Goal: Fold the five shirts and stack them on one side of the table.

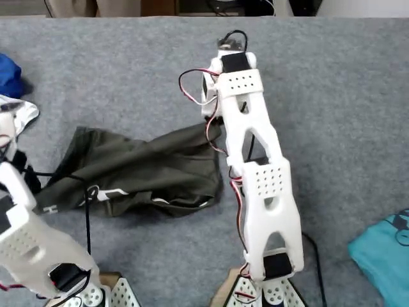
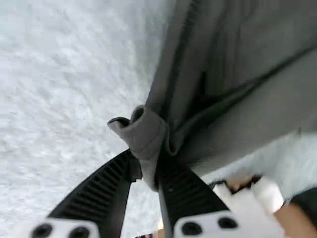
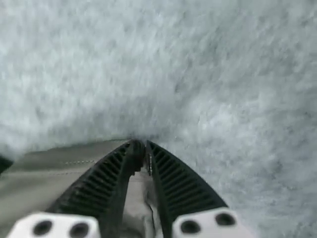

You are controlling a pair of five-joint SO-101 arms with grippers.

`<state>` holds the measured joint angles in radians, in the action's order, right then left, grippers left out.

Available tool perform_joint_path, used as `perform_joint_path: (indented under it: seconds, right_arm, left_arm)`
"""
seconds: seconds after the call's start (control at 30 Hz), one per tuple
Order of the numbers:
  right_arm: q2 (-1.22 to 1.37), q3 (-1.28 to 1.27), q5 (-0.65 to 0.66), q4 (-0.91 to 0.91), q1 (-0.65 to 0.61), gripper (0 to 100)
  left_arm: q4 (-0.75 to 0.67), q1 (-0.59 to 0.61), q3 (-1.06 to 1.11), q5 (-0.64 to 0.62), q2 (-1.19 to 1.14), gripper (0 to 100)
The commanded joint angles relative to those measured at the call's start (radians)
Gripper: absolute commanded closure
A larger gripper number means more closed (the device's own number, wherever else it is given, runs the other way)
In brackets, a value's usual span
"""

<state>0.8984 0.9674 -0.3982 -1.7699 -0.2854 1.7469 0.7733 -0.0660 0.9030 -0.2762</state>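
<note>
Left gripper (image 2: 147, 166): black ribbed fingers (image 2: 106, 191) pressed together on a bunched fold of the dark olive-green fabric shirt (image 2: 237, 84), and the pinched fold stands up just past the fingertips. Right gripper (image 3: 141, 147): jaws likewise closed, nipping a thin edge of the same shirt (image 3: 54, 168), tips down at the grey felt-like table cover (image 3: 208, 64). High view: the shirt (image 1: 140, 169) lies crumpled and partly spread on the table cover (image 1: 332, 96), left of centre, with pale print showing near its lower edge. The white right arm (image 1: 255, 153) stretches from the near edge up the middle, its far end over the shirt's upper right corner. The white left arm (image 1: 25, 236) sits at the near left, beside the shirt's left end. A blue cloth (image 1: 9, 73) and a white patterned cloth (image 1: 20, 115) lie at the left edge. A teal garment (image 1: 383, 256) lies at the near right, well apart from the olive shirt.
</note>
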Motion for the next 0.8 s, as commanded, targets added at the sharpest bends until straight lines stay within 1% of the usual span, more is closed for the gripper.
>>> perform_joint_path:
  seconds: [0.0, 0.1, 0.3, 0.43, 0.57, 0.67, 0.77]
  right_arm:
    - [-0.189, -0.124, 0.052, -0.015, -0.035, 99.4]
    - [-0.286, -0.239, 0.071, -0.014, -0.062, 99.4]
    - [-0.458, -0.440, 0.100, -0.012, -0.116, 99.4]
    - [-0.607, -0.565, 0.100, -0.014, -0.139, 99.4]
    - [-0.802, -0.593, 0.097, -0.011, -0.136, 99.4]
    - [-0.961, -0.572, 0.072, 0.054, -0.136, 99.4]
    - [-1.093, -0.561, 0.057, 0.181, -0.136, 99.4]
  left_arm:
    - [0.015, 0.038, 0.112, 0.107, 0.085, 98]
    - [0.015, 0.046, 0.170, 0.140, 0.087, 98]
    - [0.015, 0.043, 0.192, 0.140, 0.087, 98]
    - [0.014, 0.040, 0.172, 0.138, 0.093, 98]
    - [0.014, 0.020, 0.095, 0.118, 0.093, 98]
    - [0.014, 0.003, 0.023, 0.078, 0.091, 98]
    - [0.014, -0.002, -0.032, 0.037, 0.093, 90]
